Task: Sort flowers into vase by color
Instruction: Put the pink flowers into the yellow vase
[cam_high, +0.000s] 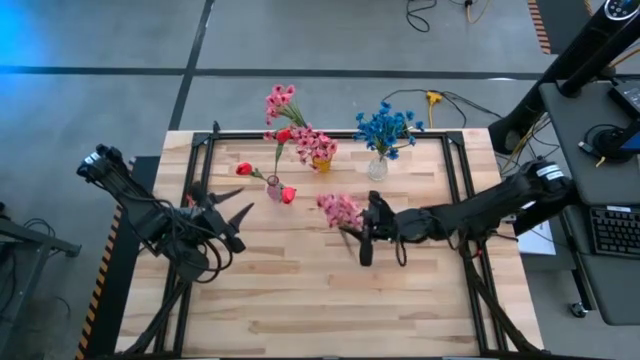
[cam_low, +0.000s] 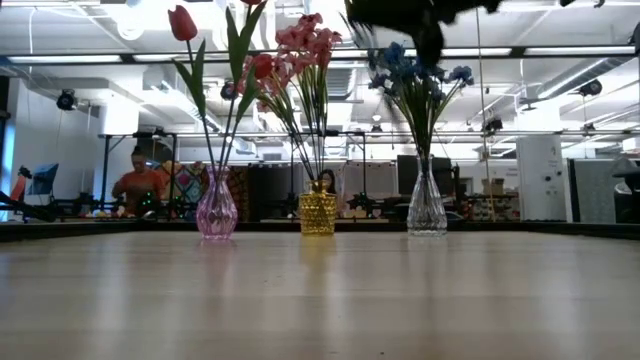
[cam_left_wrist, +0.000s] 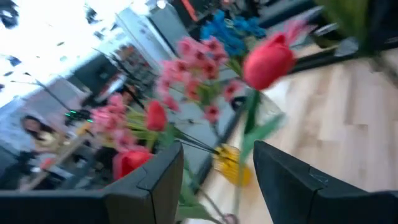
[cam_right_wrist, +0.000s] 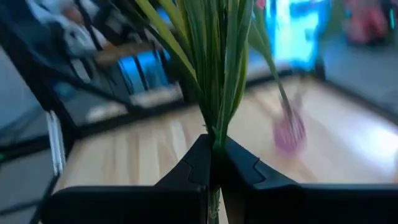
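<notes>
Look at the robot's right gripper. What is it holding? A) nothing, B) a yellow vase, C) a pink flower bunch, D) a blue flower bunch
C: the right gripper is shut on the green stems of the pink flower bunch, whose blooms stick out just past it in the high view.

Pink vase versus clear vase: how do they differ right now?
The pink vase holds red tulips; the clear vase holds blue flowers. The pink vase stands at the left end of the row in the low view, the clear vase at the right end, with the gold vase between them. Both stand upright on the table, each with a bulging base.
</notes>
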